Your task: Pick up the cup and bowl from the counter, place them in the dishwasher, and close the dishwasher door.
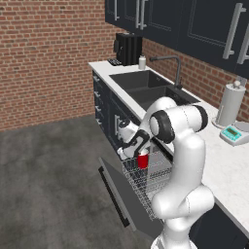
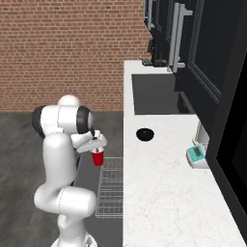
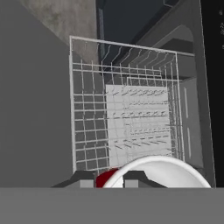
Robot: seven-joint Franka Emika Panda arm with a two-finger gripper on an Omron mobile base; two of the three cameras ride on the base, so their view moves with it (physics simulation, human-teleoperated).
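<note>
Your pincer (image 1: 140, 151) grips the small red plastic cup (image 1: 142, 160) upright, straight above the silvery wire rack (image 3: 127, 118) pulled out over the dishwasher's dropped grey door (image 1: 119, 192), so lower it straight down

White marble counter (image 2: 159, 193) with black bowl (image 2: 144, 134), scale (image 2: 198, 155), paper-towel roll (image 1: 228, 103).

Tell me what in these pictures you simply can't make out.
- Hand fingertips: in both base views the red cup and wrist cover them, so the grip on the cup is inferred.
- Cup's base: the hand view's bottom edge cuts it off, leaving just the white rim.
- Dishwasher door near end: the robot's body hides it in the left base view.
- Black bowl contents: too small and dark in the right base view.
</note>
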